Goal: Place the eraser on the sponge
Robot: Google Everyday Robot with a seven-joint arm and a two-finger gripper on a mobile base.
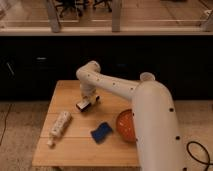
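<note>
The eraser (83, 105), a small black block with a pale face, is at the tip of my gripper (88, 102), which is shut on it over the middle of the wooden table (64, 90). The white arm reaches in from the lower right and bends down to it. The dark-blue sponge (101, 132) lies flat on the table, nearer the front and a little right of the eraser, apart from it. The fingers themselves are mostly hidden behind the wrist and the eraser.
An orange bowl (125, 125) sits right of the sponge, partly hidden by my arm. A long white bottle lies at the front left of the table. A dark cabinet wall stands behind the table.
</note>
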